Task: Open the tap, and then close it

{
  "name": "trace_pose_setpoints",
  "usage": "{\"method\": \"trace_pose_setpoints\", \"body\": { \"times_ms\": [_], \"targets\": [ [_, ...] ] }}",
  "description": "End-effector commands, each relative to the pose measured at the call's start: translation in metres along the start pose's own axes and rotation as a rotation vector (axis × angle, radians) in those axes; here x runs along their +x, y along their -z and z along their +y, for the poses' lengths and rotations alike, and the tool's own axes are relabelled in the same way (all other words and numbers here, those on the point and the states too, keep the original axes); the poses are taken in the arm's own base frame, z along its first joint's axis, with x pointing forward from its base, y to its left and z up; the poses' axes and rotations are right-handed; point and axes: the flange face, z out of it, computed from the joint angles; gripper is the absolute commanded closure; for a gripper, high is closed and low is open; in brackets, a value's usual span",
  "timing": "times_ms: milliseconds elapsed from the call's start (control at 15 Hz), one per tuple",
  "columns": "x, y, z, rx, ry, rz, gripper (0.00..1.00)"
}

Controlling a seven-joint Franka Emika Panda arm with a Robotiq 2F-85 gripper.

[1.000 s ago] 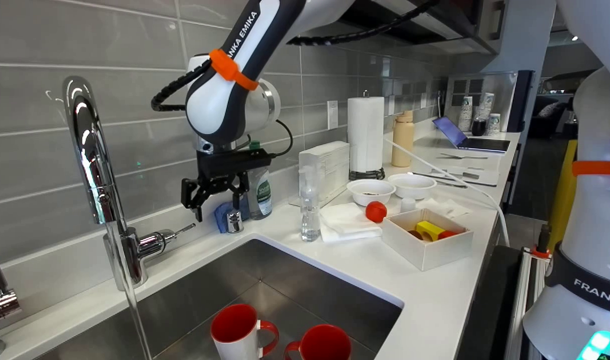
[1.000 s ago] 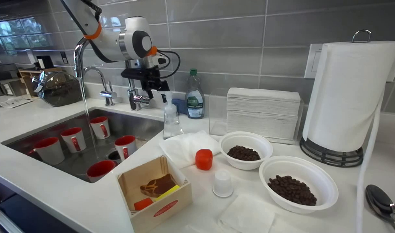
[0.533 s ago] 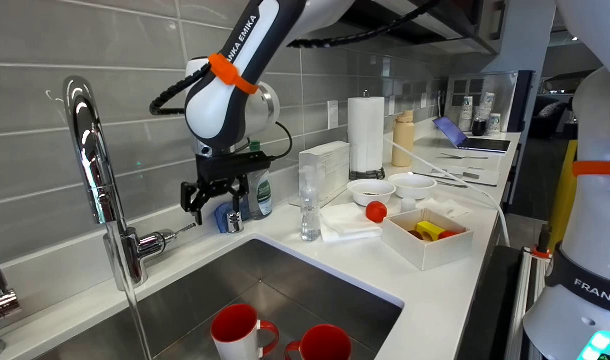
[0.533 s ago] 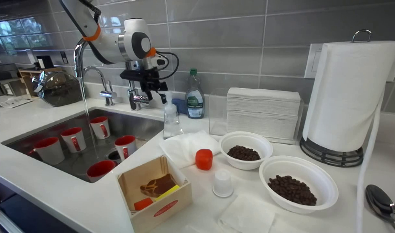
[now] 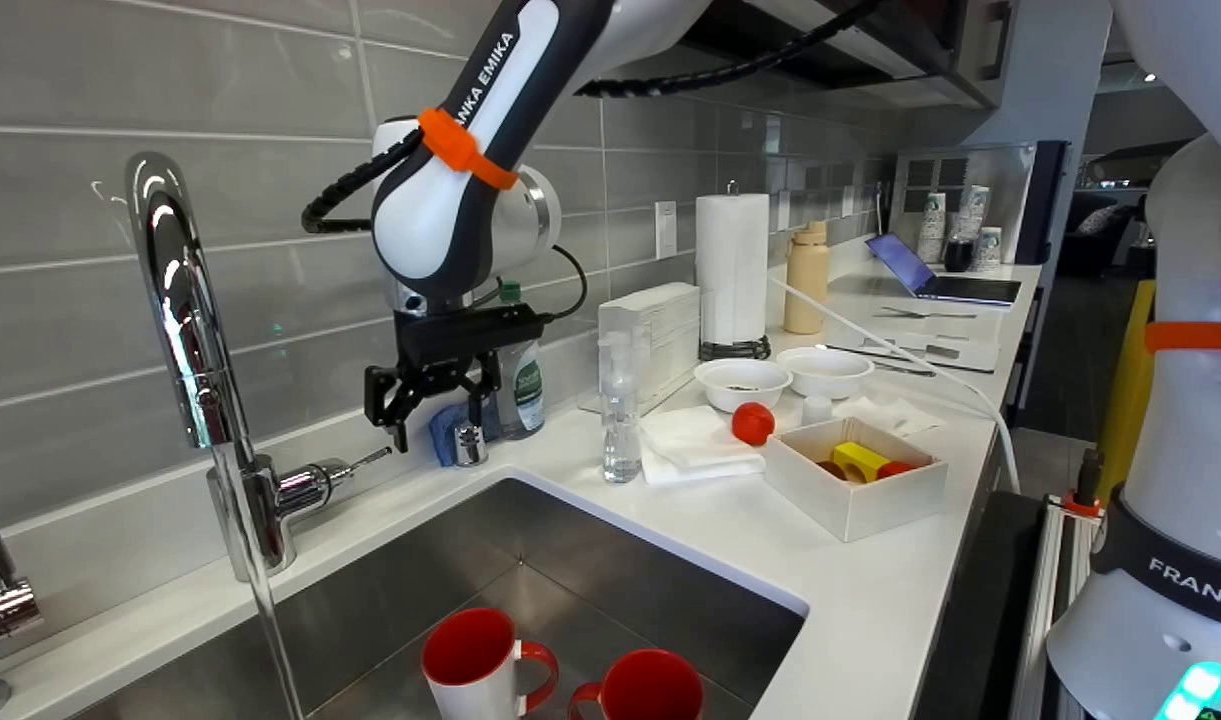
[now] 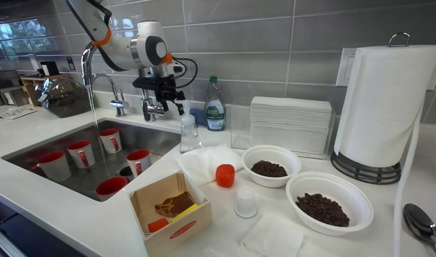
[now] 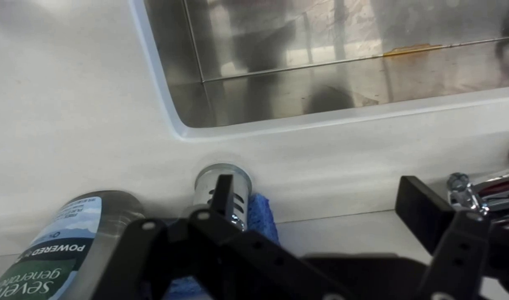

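Note:
The tall chrome gooseneck tap (image 5: 192, 330) stands behind the sink, and water runs from its spout in both exterior views. Its side lever (image 5: 312, 485) points toward my gripper (image 5: 437, 428). The tap also shows in an exterior view (image 6: 146, 107), partly behind the arm. My gripper is open and empty, fingers down, above the back counter. One finger is close to the thin lever tip; contact cannot be told. In the wrist view (image 7: 317, 187) the lever (image 7: 467, 193) lies outside the jaws, beyond the right finger. The left finger is over a short chrome cylinder (image 7: 205, 187).
A blue sponge (image 7: 263, 218) and a dish soap bottle (image 6: 215, 112) stand by the gripper against the wall. A clear pump bottle (image 6: 189, 134) is at the sink corner. Red-and-white mugs (image 5: 470, 655) sit in the sink (image 5: 410, 560). A smaller chrome fixture (image 6: 117, 103) stands farther along.
The arm and gripper have moved down very slightly. The fingers stay open, the lever looks unchanged, and the water keeps running.

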Motion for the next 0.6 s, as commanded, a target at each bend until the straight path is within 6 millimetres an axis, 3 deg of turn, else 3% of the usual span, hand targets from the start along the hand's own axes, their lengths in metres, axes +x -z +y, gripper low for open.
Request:
{"method": "trace_pose_setpoints", "body": {
  "times_ms": [0, 533],
  "targets": [
    [-0.003, 0.001, -0.002, 0.011, -0.013, -0.021, 0.00],
    [-0.006, 0.003, -0.012, 0.032, -0.005, -0.018, 0.00]
  ]
}}
